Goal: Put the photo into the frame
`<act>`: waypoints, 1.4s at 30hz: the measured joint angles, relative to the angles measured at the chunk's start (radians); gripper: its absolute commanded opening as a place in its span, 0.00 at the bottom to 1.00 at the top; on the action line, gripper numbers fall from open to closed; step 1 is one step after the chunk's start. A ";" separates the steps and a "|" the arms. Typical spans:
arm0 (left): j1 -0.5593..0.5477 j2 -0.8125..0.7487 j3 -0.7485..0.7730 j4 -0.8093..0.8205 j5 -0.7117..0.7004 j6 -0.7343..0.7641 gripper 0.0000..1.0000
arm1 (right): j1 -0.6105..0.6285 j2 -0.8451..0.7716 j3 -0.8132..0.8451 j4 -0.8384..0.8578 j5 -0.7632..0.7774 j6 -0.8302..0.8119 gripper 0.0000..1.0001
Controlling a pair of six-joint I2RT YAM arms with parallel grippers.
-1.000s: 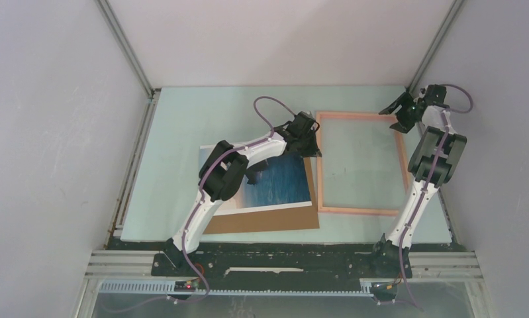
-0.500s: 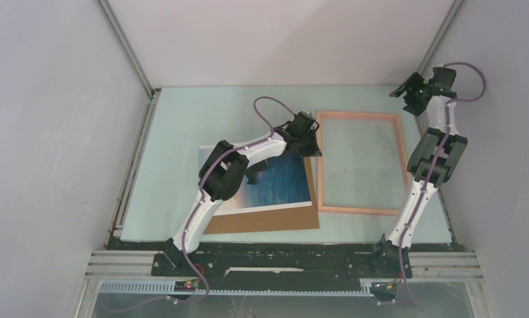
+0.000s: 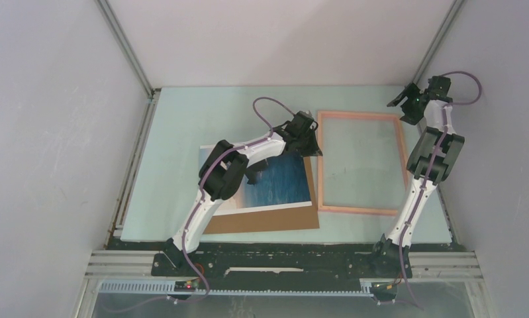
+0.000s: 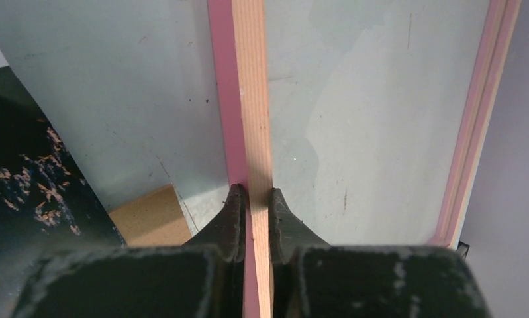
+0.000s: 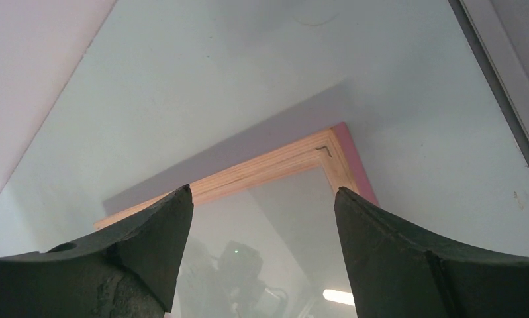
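Note:
The salmon-pink frame [image 3: 361, 162] lies on the pale green table at centre right. My left gripper [image 3: 309, 139] is shut on the frame's left rail [image 4: 251, 99], one finger on each side. The photo [image 3: 281, 182] of blue sea lies left of the frame, partly under my left arm, and its dark edge shows in the left wrist view [image 4: 23, 179]. My right gripper [image 3: 407, 103] is open and empty, raised above the frame's far right corner [image 5: 331, 156]. The see-through middle reflects the gripper.
A brown cardboard sheet [image 3: 268, 218] lies under the photo, and its corner shows in the left wrist view [image 4: 152, 218]. Grey walls close in the table at the back and both sides. A metal rail [image 3: 136, 159] runs along the table's left edge.
My right gripper rose from the frame's far right corner towards the back right and has come back slightly left. The left gripper and the frame have not moved.

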 measured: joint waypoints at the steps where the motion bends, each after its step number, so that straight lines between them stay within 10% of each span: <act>1: 0.000 0.000 -0.001 0.002 0.002 -0.001 0.00 | -0.001 0.006 0.000 -0.001 0.000 0.000 0.86; 42: 0.008 0.000 -0.006 0.008 0.026 -0.008 0.00 | -0.013 -0.167 -0.277 0.095 -0.064 0.006 0.84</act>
